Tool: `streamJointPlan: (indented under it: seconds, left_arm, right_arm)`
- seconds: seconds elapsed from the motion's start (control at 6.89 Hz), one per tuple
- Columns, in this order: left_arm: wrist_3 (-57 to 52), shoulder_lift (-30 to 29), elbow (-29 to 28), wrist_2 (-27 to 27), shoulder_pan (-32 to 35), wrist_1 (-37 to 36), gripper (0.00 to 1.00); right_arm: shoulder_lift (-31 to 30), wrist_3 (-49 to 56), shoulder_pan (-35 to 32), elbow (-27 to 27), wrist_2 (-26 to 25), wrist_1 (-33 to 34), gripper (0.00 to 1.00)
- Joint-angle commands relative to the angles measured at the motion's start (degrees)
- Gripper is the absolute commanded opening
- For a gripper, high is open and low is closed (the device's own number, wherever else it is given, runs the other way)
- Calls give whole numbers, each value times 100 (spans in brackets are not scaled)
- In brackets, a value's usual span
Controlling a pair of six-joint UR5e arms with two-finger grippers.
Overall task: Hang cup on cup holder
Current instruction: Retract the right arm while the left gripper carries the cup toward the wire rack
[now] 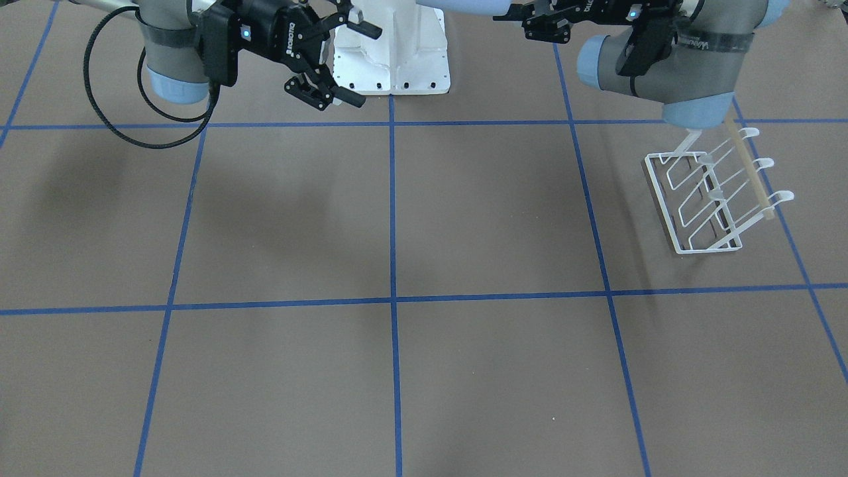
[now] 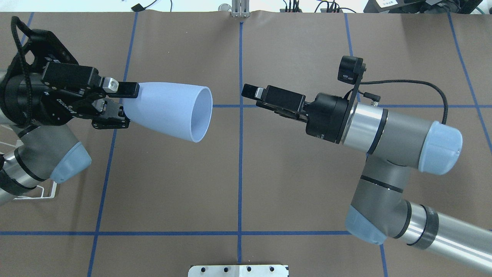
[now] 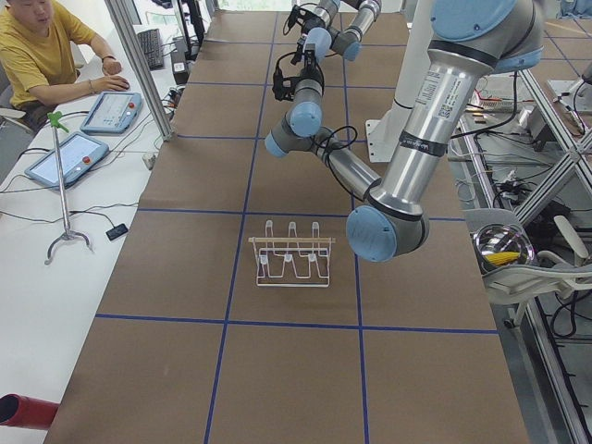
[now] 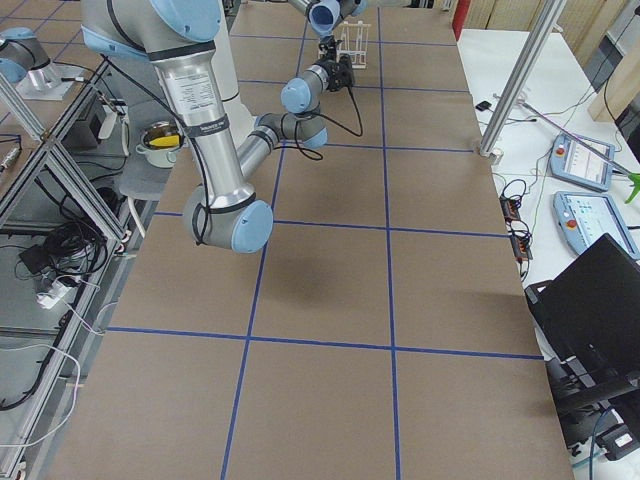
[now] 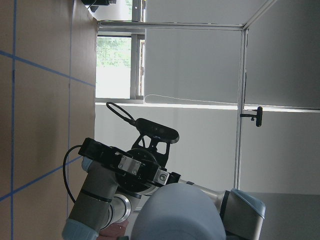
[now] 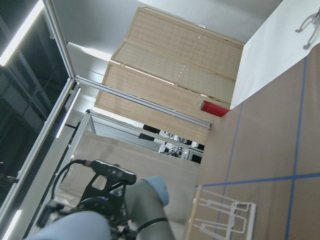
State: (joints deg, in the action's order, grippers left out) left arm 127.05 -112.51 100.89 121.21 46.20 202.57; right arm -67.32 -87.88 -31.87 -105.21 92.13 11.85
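Observation:
The light blue cup (image 2: 169, 109) is held level in the air, its mouth pointing toward my right gripper. My left gripper (image 2: 125, 104) is shut on the cup's narrow base. My right gripper (image 2: 250, 92) is open and empty, a short gap from the cup's mouth; in the front-facing view its fingers (image 1: 354, 99) are spread wide. The white wire cup holder (image 1: 709, 199) with its wooden rod stands on the table below my left arm. It also shows in the left side view (image 3: 291, 259) and, only partly, in the overhead view (image 2: 34, 192).
The white robot base plate (image 1: 391, 59) sits at the table's robot side. An operator (image 3: 42, 55) sits by tablets on a side table. A red cylinder (image 3: 23, 410) lies there too. Blue tape lines grid the brown table.

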Motion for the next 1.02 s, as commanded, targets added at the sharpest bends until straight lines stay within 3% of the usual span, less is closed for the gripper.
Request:
streamJointPlan:
  seconds: [0.0, 0.44, 0.87]
  left_arm:
    - [-344, 131, 1, -9, 20, -51, 0]
    - [-1240, 220, 10, -1, 64, -724, 0]
    - [-2566, 413, 972, 70, 363, -3029, 0]
  right_arm:
    - [-36, 78, -791, 1, 462, 1646, 100]
    - [-228, 1023, -2047, -8, 1814, 3249, 100]
    - [-868, 2980, -3182, -8, 2397, 4412, 99]
